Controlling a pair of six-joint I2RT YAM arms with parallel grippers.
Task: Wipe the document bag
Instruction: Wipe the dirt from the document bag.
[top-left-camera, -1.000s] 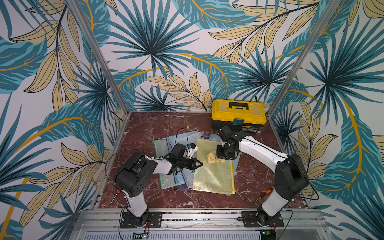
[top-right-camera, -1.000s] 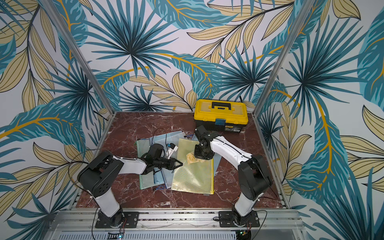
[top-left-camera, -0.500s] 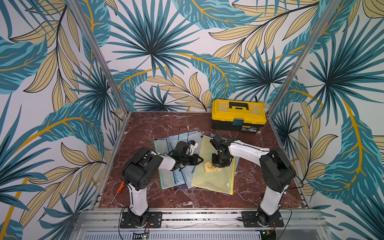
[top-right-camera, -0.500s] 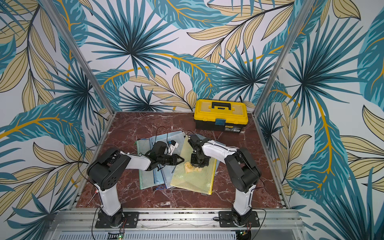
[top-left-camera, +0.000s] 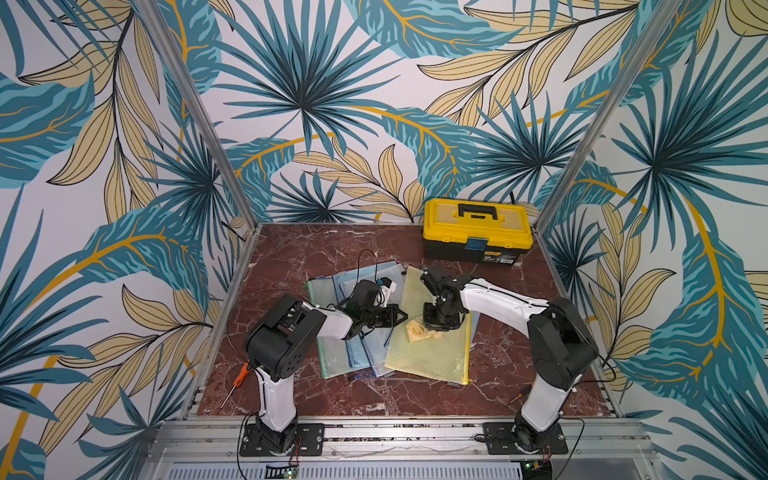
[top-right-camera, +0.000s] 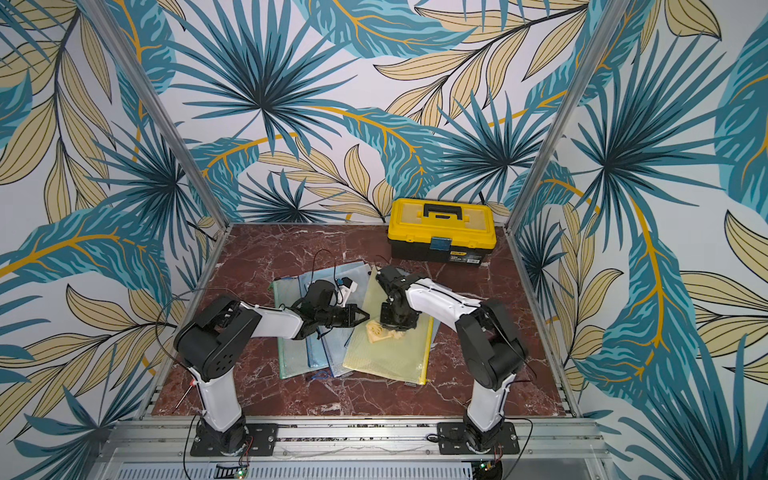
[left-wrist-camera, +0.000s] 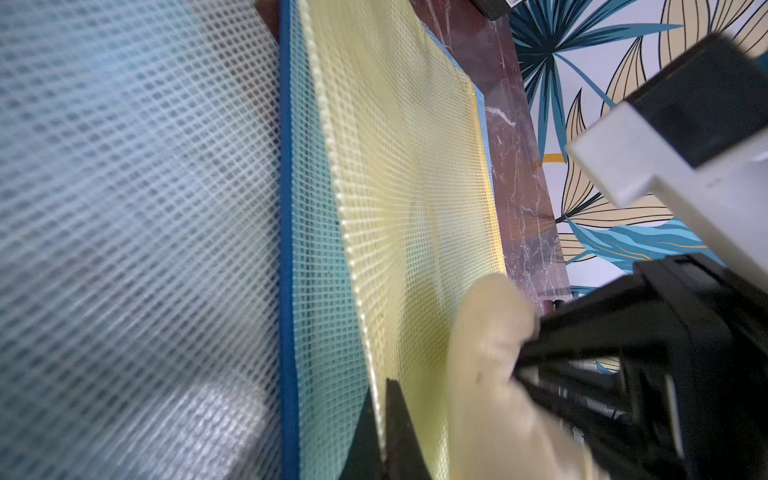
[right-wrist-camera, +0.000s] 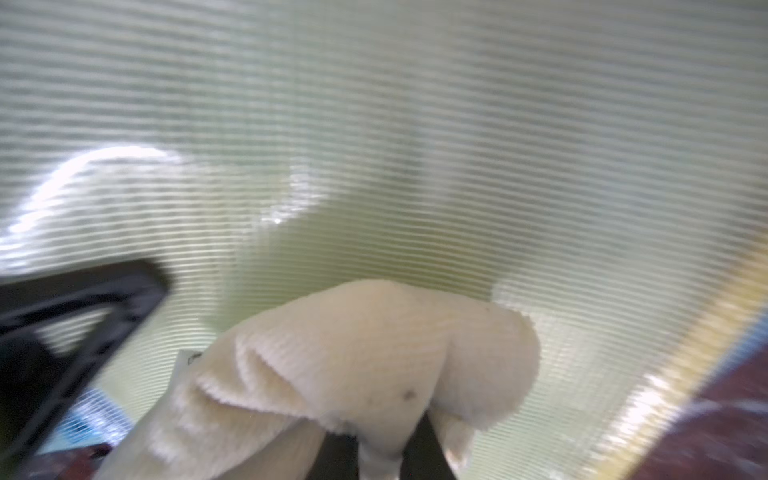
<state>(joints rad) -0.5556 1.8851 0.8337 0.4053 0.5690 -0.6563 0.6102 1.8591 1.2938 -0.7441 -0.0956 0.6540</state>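
while clamping the cloth (top-left-camera: 419, 332) in the clenched right gripper (top-left-camera: 433, 328), pressing it at nine o'clock of the bag (top-left-camera: 432, 359) at table (top-left-camera: 332, 257) centre, with left gripper (top-left-camera: 397, 312) closed tight at that edge, hold unclear; probably midway, six o'clock half yet to wipe

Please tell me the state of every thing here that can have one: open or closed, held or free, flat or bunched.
yellow document bag: lies flat, partly on top of the other bags.
cloth: bunched, held, pressed on the yellow document bag.
right gripper: shut on the cloth.
left gripper: shut, at the yellow document bag's edge.
toolbox: lid closed.
screwdriver: lying free, untouched.
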